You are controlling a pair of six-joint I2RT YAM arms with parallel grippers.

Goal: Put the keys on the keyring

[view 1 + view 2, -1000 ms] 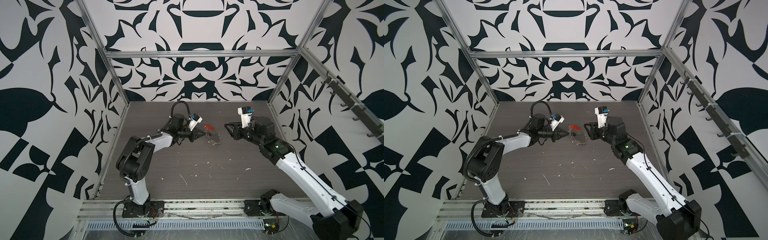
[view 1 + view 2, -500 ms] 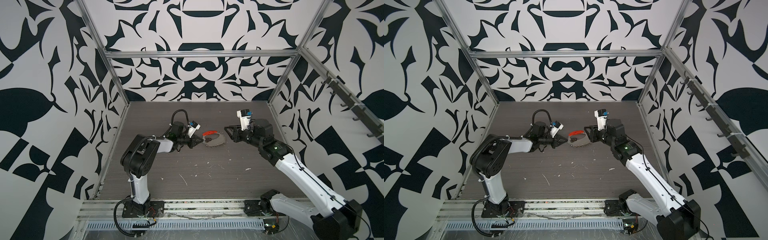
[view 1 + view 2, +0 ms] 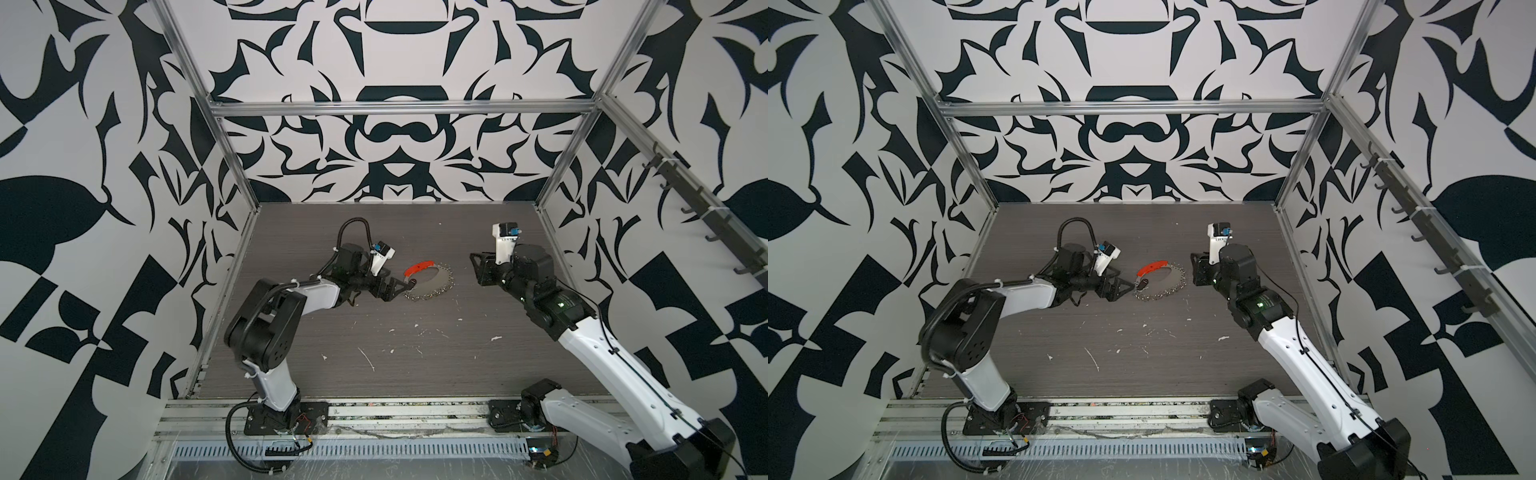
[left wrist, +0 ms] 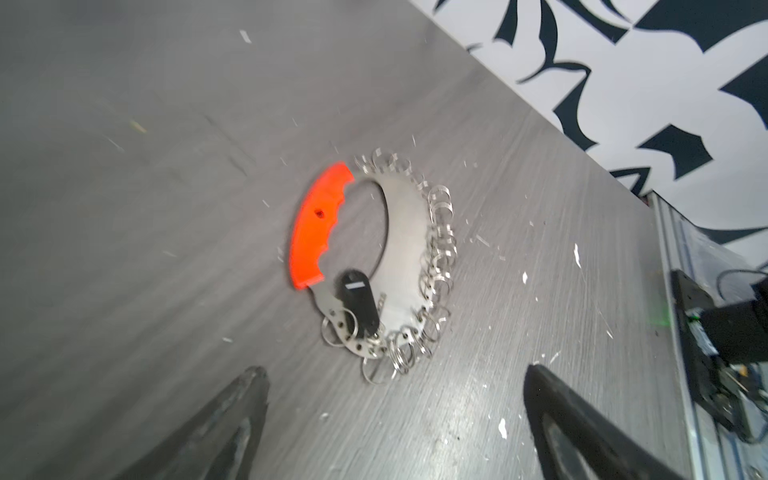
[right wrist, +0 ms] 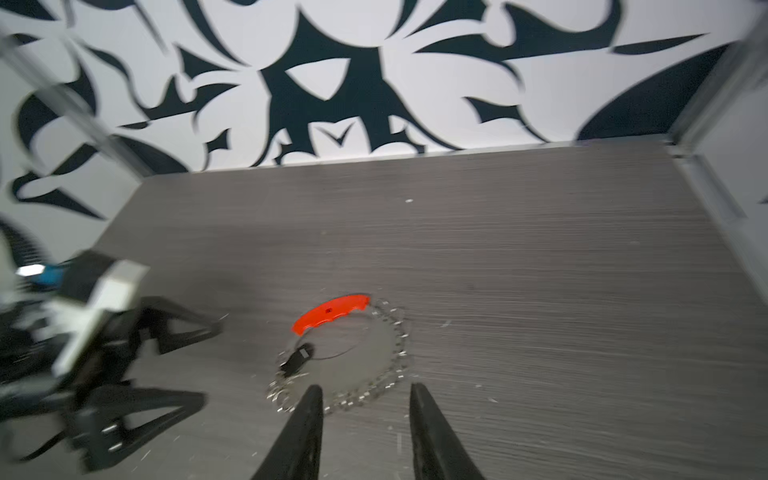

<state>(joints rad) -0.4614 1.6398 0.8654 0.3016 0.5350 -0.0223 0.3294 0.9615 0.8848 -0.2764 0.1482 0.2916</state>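
Note:
The keyring set lies flat on the grey table: a silver crescent plate edged with several small rings, with a curved orange-red handle [image 3: 419, 267] [image 4: 318, 226] [image 5: 330, 318]. The black key [image 4: 358, 305] [image 3: 1144, 284] [image 5: 300, 357] rests on the plate's end below the handle. Its lower end overlaps a small silver keyring [image 4: 332, 334]; I cannot tell whether it is threaded on. My left gripper [image 3: 401, 289] [image 4: 395, 374] stands wide open just left of the set, touching nothing. My right gripper [image 3: 476, 270] [image 5: 365, 390] hovers to the right, its jaws apart and empty.
White flecks [image 3: 368, 359] are scattered over the table's middle and front. Patterned walls with aluminium posts [image 3: 557, 166] close in the back and sides. A metal rail [image 3: 374, 415] carrying both arm bases runs along the front edge.
The left gripper lowered the keyring set from the air to the table, then opened and let it go. The right gripper drew back a little to the right.

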